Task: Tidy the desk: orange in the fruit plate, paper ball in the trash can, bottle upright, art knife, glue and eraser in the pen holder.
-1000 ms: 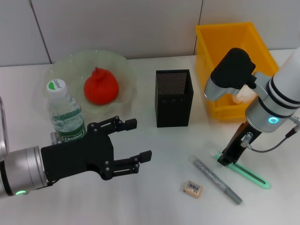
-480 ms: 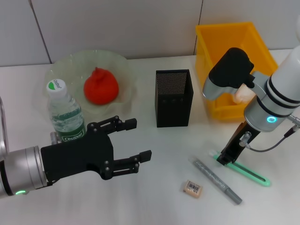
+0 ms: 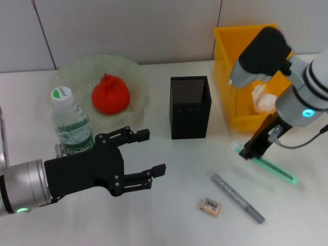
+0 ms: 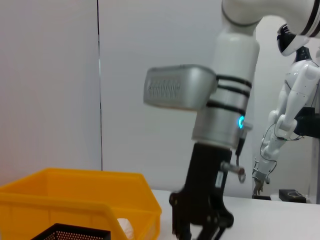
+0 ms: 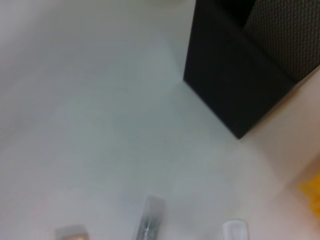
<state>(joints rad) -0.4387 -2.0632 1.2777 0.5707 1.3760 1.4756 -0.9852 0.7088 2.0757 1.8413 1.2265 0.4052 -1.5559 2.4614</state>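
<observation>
My right gripper (image 3: 252,152) is shut on one end of the green art knife (image 3: 271,168), holding it just off the table in front of the yellow trash can (image 3: 225,66). The paper ball (image 3: 264,99) lies inside the can. Left of the can stands the black mesh pen holder (image 3: 189,107). The grey glue stick (image 3: 238,198) and the eraser (image 3: 210,205) lie on the table near the front. The orange (image 3: 110,95) rests in the fruit plate (image 3: 66,69). Beside the plate the bottle (image 3: 72,123) stands upright. My left gripper (image 3: 154,152) hovers open, right of the bottle.
The left wrist view shows the right arm (image 4: 220,110) to the right of the trash can. In the right wrist view the pen holder (image 5: 250,65) is close, with the glue stick's tip (image 5: 150,222) below it. A pale wall runs behind the table.
The right arm has risen and moved back toward the trash can, carrying the green art knife off its earlier spot. The left arm has not moved.
</observation>
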